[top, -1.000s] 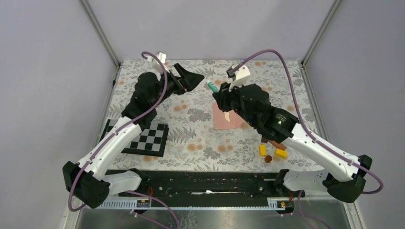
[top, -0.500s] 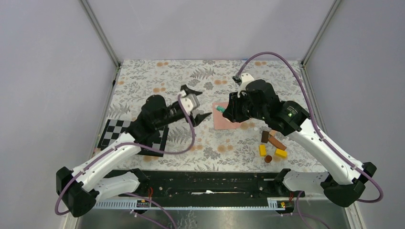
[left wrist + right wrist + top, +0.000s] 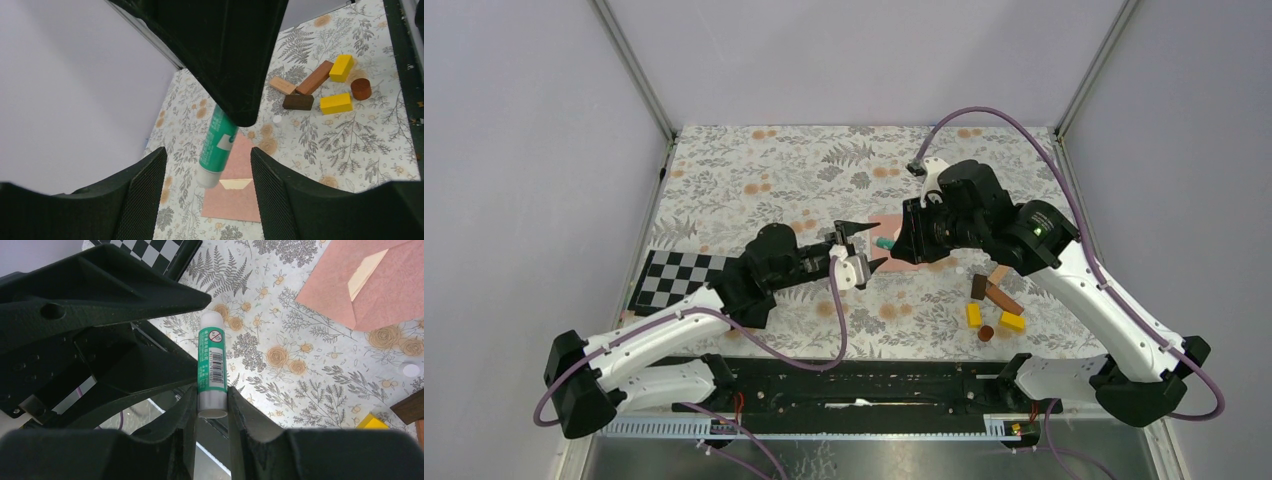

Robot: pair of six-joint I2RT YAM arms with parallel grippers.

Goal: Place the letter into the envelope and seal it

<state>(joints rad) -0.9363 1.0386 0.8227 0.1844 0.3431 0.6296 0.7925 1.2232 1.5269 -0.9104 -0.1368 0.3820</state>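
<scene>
The salmon-pink envelope (image 3: 235,205) lies flat on the flowered table, partly under the grippers in the top view (image 3: 904,264). A cream strip of the letter (image 3: 236,183) shows at its mouth. My right gripper (image 3: 212,402) is shut on the base of a green glue stick (image 3: 212,365) and holds it above the table, over the left part of the envelope (image 3: 390,295). My left gripper (image 3: 207,167) is open, one finger on each side of the stick's white cap end (image 3: 212,175), with a gap on both sides. The two grippers face each other (image 3: 874,245) over the envelope's left edge.
A black-and-white checkerboard (image 3: 679,280) lies at the left under the left arm. Several wooden blocks, yellow (image 3: 973,315) and brown (image 3: 999,297), plus a round brown piece (image 3: 986,332), sit right of the envelope. A small white dot (image 3: 411,370) lies near them.
My left arm swung from the back left to the centre, narrowed its jaws somewhat, and now brackets the glue stick's cap. My right gripper carried the stick forward and lower.
</scene>
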